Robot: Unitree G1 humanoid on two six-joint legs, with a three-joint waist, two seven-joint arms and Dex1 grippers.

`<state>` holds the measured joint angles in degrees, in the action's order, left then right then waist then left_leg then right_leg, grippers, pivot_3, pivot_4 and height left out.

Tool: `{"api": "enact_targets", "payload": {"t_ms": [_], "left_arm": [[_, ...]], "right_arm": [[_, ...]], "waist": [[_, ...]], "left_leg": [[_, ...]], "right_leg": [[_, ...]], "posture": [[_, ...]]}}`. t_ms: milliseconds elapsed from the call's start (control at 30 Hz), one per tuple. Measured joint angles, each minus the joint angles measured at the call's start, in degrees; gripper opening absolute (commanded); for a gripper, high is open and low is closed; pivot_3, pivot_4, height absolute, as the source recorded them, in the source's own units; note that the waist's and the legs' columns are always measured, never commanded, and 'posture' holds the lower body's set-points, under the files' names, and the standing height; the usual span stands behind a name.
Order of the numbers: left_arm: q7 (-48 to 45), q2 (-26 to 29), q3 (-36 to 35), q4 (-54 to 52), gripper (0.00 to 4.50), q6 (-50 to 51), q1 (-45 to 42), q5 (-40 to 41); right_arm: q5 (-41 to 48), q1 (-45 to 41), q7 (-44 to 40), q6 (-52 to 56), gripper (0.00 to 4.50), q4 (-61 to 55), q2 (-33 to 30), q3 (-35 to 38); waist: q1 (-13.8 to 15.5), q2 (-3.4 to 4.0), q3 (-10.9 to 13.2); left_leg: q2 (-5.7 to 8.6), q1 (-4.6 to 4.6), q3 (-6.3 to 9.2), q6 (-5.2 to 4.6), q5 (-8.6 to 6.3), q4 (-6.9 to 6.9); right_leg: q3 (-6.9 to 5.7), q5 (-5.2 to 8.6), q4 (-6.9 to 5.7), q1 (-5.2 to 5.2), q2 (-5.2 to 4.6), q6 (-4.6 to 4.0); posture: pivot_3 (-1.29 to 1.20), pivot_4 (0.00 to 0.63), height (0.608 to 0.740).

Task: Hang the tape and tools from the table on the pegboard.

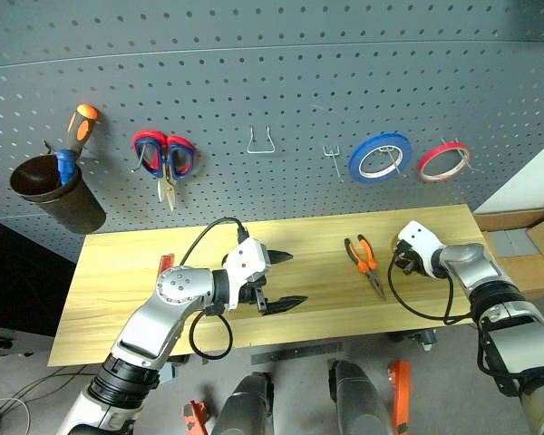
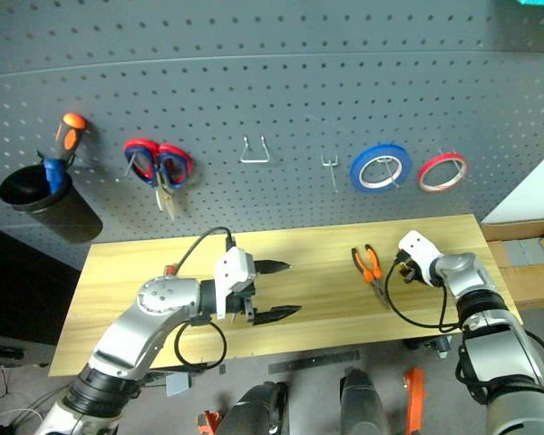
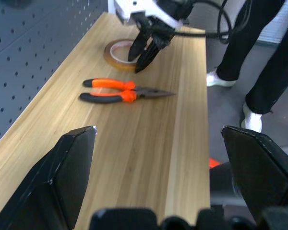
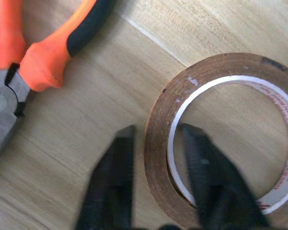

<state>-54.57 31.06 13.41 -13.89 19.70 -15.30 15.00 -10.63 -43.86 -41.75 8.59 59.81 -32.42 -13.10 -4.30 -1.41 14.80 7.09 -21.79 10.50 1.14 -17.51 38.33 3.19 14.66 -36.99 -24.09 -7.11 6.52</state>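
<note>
Tape (image 4: 221,139) rim straddled by right pincer (image 4: 156,182) beside pliers (image 4: 33,62); left pincer (image 1: 281,281) spread

Tan tape roll (image 4: 221,139) flat on table (image 1: 127,290), pliers (image 1: 364,261) beside

Faint red print on the tape (image 4: 221,139) core, too blurred to read

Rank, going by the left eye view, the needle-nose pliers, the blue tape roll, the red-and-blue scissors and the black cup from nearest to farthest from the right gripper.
From the right gripper, closing on the tape:
1. Pliers, on the table just left of it.
2. Blue tape roll, on the pegboard above it.
3. Red-and-blue scissors, hanging further left.
4. Black cup, at the pegboard's far left.
</note>
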Motion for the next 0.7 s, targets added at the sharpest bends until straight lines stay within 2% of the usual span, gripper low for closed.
{"api": "enact_targets", "payload": {"t_ms": [200,433,700], "left_arm": [[-0.1,0.1,0.2,-0.2,4.50,-0.1,0.3,0.0],[-0.2,0.2,0.2,-0.2,4.50,-0.5,0.6,-0.1],[0.2,0.5,-0.2,0.2,4.50,-1.9,1.3,-0.6]], "right_arm": [[-0.6,0.9,2.6,-1.7,0.15,-0.1,0.4,0.1],[-0.4,5.8,4.3,-1.1,0.15,-8.4,-0.4,1.2],[1.2,19.8,2.9,9.1,0.15,-33.8,-3.9,4.2]], "waist": [[0.1,0.00,0.0],[0.1,0.00,0.0],[0.0,0.19,0.1]], "left_leg": [[-0.04,-0.02,0.08,0.05,0.03,0.26],[-0.13,-0.12,0.14,0.06,0.03,0.41],[-0.17,-0.28,0.04,0.07,0.02,0.40]], "right_leg": [[-0.19,-0.26,0.00,0.09,0.03,-0.04],[-0.53,-0.30,-0.01,0.06,0.01,-0.06],[-0.60,-0.32,-0.03,-0.15,-0.03,-0.09]], "posture": [[-0.12,0.276,0.740],[-0.15,0.269,0.740],[-0.15,0.264,0.740]]}}
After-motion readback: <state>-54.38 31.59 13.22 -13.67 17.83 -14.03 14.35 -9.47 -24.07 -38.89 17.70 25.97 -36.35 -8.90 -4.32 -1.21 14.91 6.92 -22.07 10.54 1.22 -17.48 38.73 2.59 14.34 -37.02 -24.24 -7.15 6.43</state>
